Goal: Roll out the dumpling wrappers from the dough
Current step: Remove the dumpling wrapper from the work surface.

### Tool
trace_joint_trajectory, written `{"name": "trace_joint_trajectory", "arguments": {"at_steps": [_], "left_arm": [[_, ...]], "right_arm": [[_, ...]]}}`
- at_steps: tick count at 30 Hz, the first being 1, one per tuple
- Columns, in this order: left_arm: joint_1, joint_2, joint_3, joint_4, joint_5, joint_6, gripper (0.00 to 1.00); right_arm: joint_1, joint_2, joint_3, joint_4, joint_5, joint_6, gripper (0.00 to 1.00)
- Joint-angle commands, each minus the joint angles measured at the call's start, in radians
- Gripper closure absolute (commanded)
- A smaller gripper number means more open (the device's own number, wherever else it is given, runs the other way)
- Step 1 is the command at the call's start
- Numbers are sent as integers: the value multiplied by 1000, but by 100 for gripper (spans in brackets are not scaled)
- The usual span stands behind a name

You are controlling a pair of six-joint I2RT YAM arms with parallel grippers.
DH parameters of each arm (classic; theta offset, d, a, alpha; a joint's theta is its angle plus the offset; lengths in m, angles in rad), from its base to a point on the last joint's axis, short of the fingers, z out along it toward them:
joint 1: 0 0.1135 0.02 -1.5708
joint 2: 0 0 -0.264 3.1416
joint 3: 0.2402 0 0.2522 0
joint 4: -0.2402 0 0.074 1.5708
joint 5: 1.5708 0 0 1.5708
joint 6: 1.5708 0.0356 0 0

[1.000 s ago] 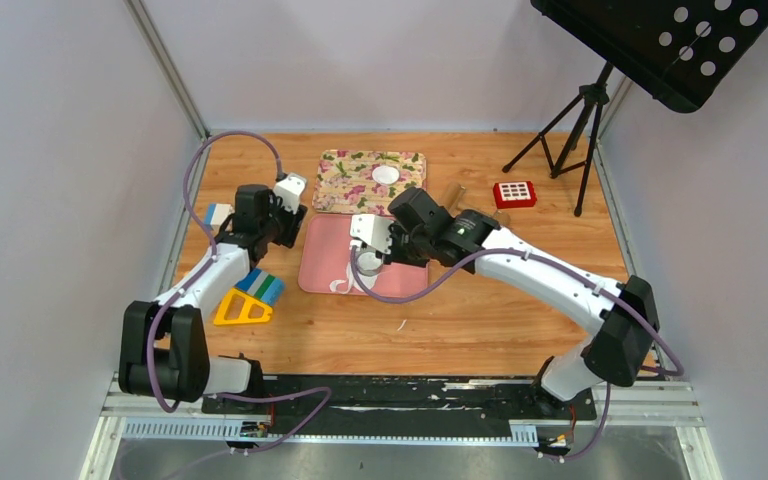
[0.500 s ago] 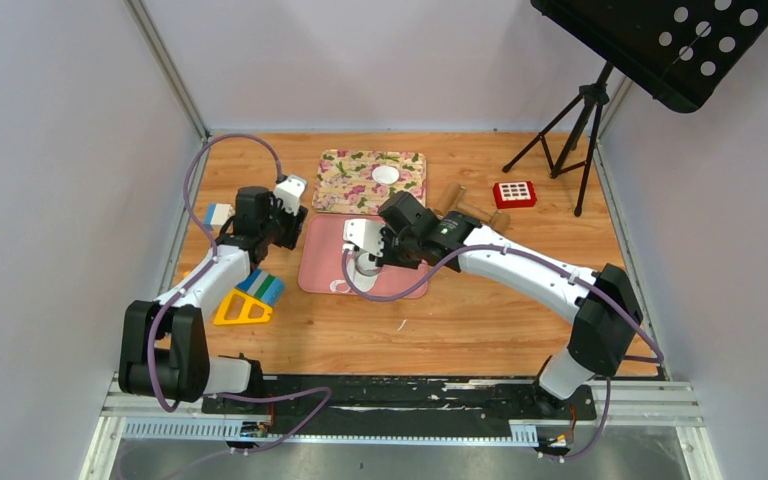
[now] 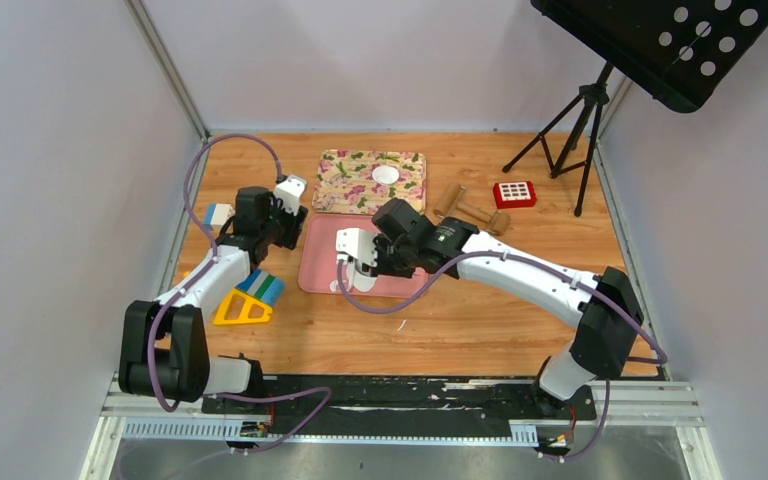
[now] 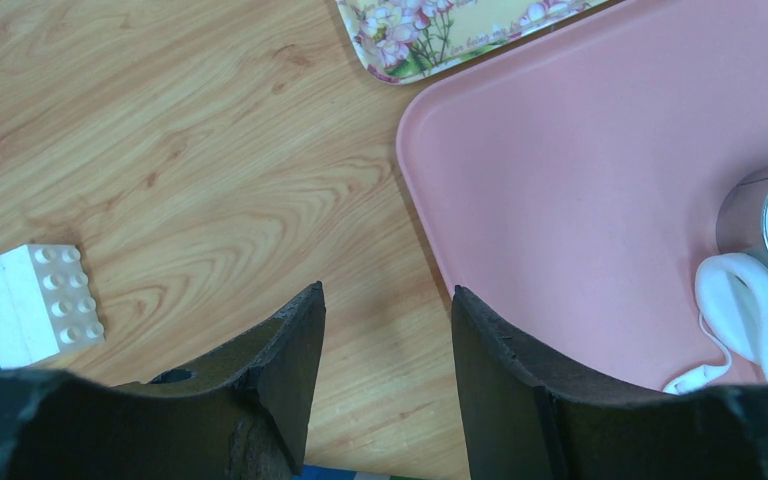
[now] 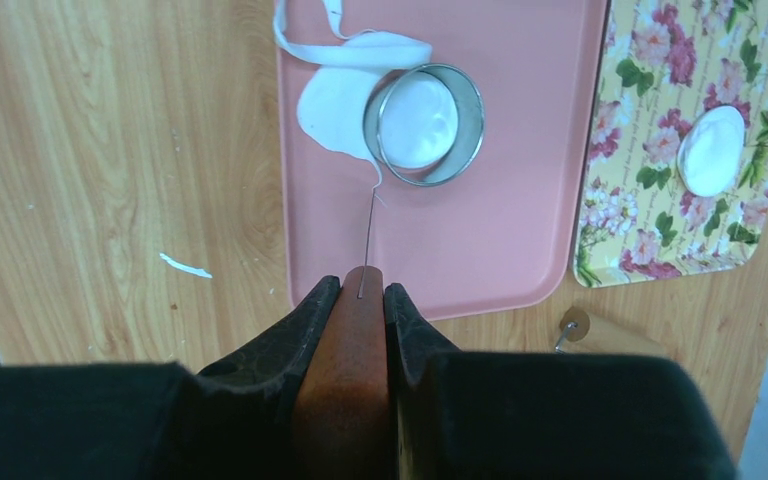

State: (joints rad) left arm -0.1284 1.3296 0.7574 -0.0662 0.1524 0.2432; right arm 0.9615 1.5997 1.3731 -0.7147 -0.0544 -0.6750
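"Room at the edges?"
"Left claw (image 4: 385, 300) hung half-open, empty, off the pink tray's (image 4: 560, 180) 9 o'clock edge, over bare surface (image 4: 180, 170). Right claw (image 5: 360, 292) pinched a needle tool (image 5: 350, 390)."
"Counts?"
"Two wrappers (image 5: 418, 120) (image 5: 712, 150): one inside the ring cutter (image 5: 477, 120), one on the floral tray (image 5: 660, 235). Several dough scraps (image 5: 332, 110)."

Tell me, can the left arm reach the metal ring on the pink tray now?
Probably yes. Its open, empty fingers hover beside the tray, with only bare tray before the ring. The right arm close above may crowd it.
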Motion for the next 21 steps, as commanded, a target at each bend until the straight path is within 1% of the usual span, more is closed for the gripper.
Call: {"name": "trace_joint_trajectory", "arguments": {"at_steps": [1, 9, 21], "left_arm": [[4, -26, -4, 42, 16, -18, 43], [4, -29, -6, 40, 15, -18, 43], [4, -22, -8, 39, 23, -19, 43]], "right_arm": [[22, -47, 13, -17, -54, 36, 100], [48, -29, 31, -14, -70, 58, 100], [95, 41, 97, 34, -22, 89, 100]]}}
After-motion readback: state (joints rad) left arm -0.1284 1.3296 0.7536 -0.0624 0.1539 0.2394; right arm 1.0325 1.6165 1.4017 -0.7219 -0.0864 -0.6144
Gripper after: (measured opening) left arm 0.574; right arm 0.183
